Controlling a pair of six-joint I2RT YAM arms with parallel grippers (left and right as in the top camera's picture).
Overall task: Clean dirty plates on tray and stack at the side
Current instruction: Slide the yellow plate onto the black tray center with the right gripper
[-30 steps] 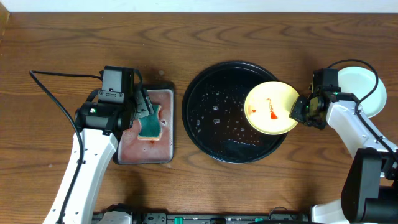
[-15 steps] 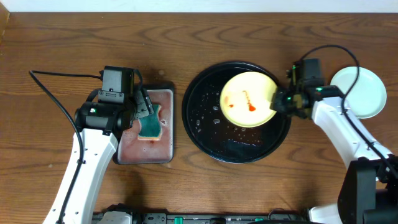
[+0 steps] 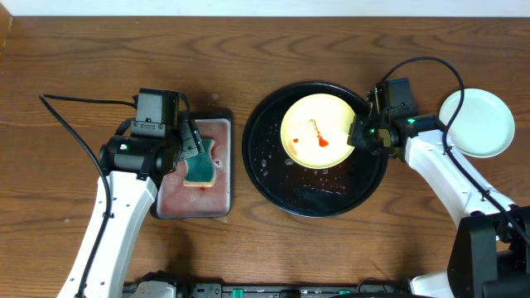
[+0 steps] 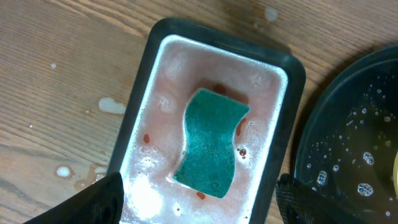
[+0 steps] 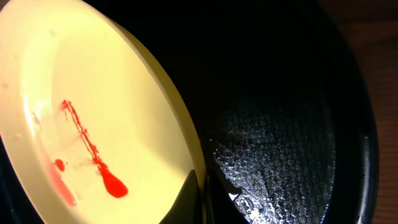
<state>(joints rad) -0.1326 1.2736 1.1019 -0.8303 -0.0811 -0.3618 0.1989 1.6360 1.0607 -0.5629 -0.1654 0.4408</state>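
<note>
A yellow plate (image 3: 319, 132) with a red sauce smear is held over the large round black tray (image 3: 273, 178). My right gripper (image 3: 359, 132) is shut on the plate's right rim. In the right wrist view the yellow plate (image 5: 93, 124) is tilted, with my fingers (image 5: 202, 199) pinching its edge above the wet tray (image 5: 280, 124). A pale blue plate (image 3: 476, 122) lies on the table at the right. My left gripper (image 4: 199, 202) is open above the green sponge (image 4: 211, 143) and does not touch it.
The sponge (image 3: 199, 168) lies in a small rectangular black-rimmed tray (image 3: 195, 203) with pinkish soapy water, left of the round tray. My left arm's black cable (image 3: 74, 101) loops above the table at the left. Water drops lie on the wood beside the small tray (image 4: 134, 149).
My right gripper has carried the yellow plate leftward, from the round tray's right edge to over its upper middle. The left arm has not moved.
</note>
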